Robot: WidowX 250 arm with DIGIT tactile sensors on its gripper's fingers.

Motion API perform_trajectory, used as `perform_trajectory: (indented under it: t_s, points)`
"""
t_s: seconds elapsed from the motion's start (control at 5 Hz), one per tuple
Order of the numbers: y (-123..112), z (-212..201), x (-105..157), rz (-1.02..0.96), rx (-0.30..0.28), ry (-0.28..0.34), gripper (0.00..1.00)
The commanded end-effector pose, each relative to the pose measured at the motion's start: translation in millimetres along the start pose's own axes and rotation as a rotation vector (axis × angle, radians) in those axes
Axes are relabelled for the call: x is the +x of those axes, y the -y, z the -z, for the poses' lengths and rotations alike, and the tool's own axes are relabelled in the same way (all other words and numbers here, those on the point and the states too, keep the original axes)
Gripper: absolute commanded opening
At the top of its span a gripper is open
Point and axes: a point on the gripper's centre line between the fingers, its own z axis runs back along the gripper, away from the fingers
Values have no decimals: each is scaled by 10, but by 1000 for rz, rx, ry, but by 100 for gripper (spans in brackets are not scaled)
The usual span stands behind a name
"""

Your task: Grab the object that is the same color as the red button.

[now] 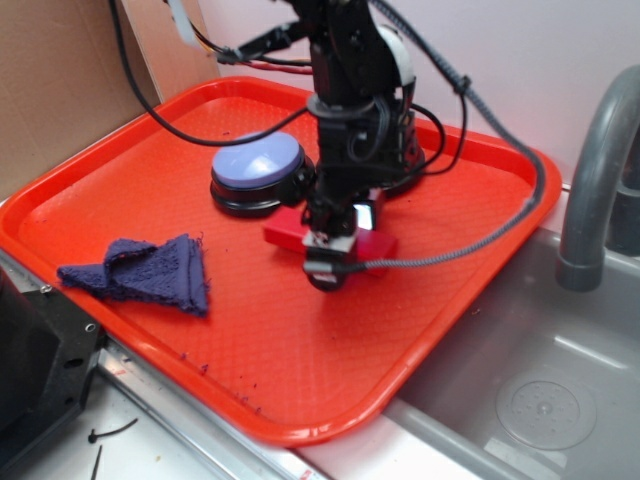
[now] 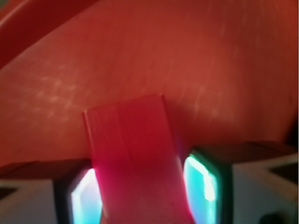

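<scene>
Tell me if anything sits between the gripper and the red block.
Nothing visible does. The gripper is already down over the red block, and the wrist view shows a finger on each side of it. The lilac button and blue cloth lie off to the side.

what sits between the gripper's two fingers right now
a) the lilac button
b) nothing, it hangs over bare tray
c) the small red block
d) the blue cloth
c: the wrist view shows the red block running between the two fingers, and the exterior view has the gripper down on the red block, with the blue cloth and lilac button apart from it.
</scene>
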Motion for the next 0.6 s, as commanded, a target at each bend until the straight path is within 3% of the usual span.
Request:
perform_trajectory:
  t_s: [0.0,0.2,0.4]
  points:
    - [119,-948,-269,-488,-31,73,0]
    - [163,-1373,-548,-736,-37,105,0]
    - [221,-1676,-728,-911,13,152,0]
